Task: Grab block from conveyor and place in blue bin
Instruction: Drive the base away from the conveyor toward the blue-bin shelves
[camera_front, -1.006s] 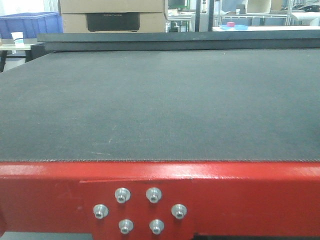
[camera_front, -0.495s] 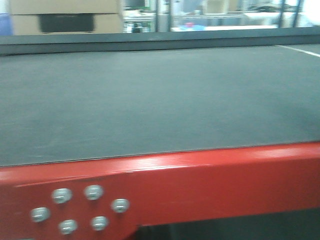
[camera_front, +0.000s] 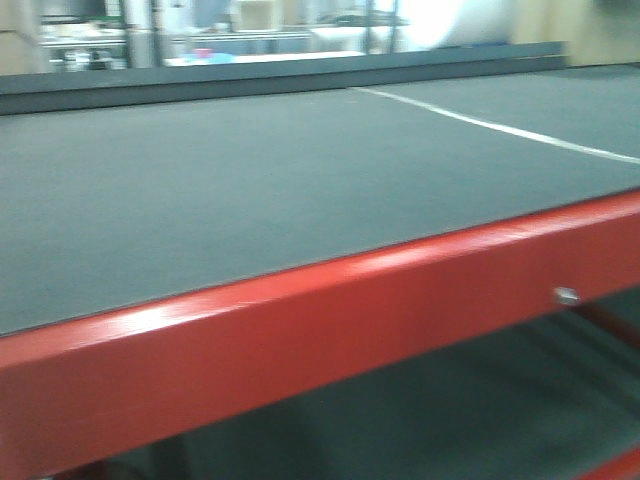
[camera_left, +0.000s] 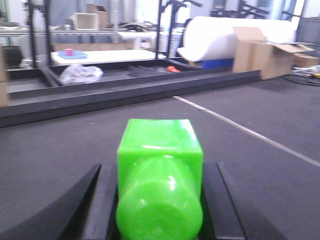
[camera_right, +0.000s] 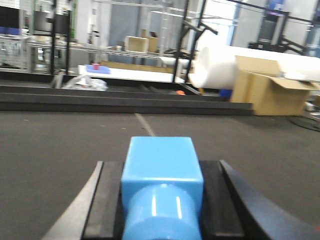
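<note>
**Front view.** No hand, block or bin in sight.
Risk: the picture is blurred, so a bin would be hard to find from here and a drop could land wide.
Surface (camera_front: 250, 190): dark grey woven belt with a white line (camera_front: 500, 128) across its right part.
Frame (camera_front: 300, 330): glossy red, with one bolt (camera_front: 566, 295).
Room: indistinct shelving behind.

**Left wrist view.** Left hand (camera_left: 159, 172) is clenched on the green block (camera_left: 160, 142). Dark fingers (camera_left: 95, 200) lie against both its sides, and it is held over the surface.
Risk: the block looks slick and may slide out if jolted. Letting go here would put it back on the belt.
Room: white roll (camera_left: 235, 37), open carton (camera_left: 265, 57), plastic bag (camera_left: 80, 73) and racks beyond the far edge.

**Right wrist view.** Right hand (camera_right: 161, 175) is clenched on the blue block (camera_right: 161, 155), likewise over the surface.
Risk: as for the left hand. With both hands loaded and no bin seen, neither drop point can be checked.
Room: roll (camera_right: 215, 65) and carton (camera_right: 272, 92) again.
</note>
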